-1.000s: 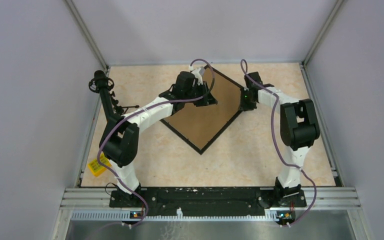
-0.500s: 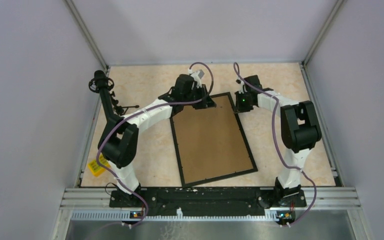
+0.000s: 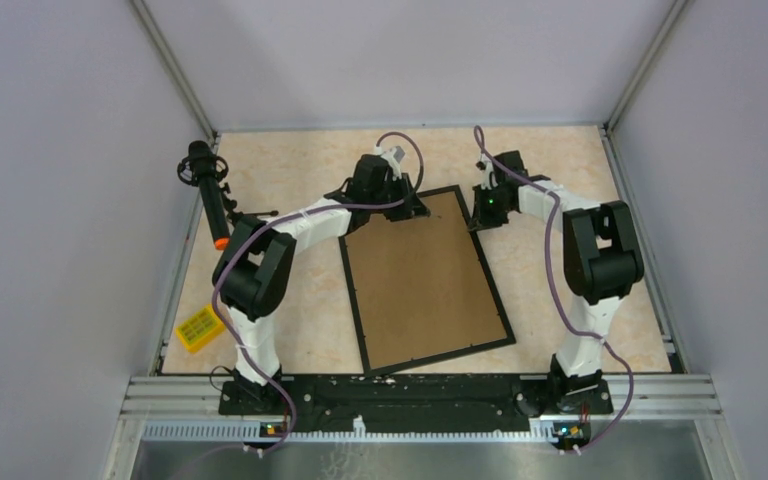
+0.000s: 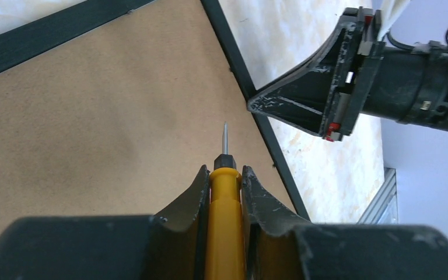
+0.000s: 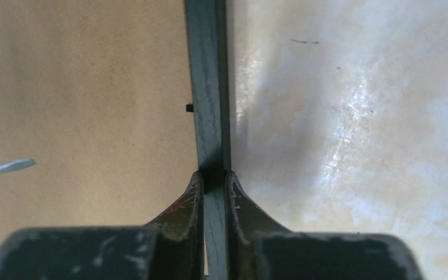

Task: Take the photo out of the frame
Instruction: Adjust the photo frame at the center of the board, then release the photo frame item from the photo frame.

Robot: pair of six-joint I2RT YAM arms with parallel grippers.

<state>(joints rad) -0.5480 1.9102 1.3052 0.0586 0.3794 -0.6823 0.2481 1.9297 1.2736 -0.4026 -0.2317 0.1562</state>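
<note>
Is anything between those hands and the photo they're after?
Yes: the brown backing board covers the frame's upturned back, so no photo shows. The left hand holds a yellow screwdriver over it.

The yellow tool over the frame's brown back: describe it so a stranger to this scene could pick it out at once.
Find the large black-bordered picture frame lying brown fibreboard back up on the marbled table. Over its far edge the left gripper clamps a slim yellow-handled screwdriver, its metal tip above the board. Unlike the flat yellow block near the table's left edge, it is held.
</note>
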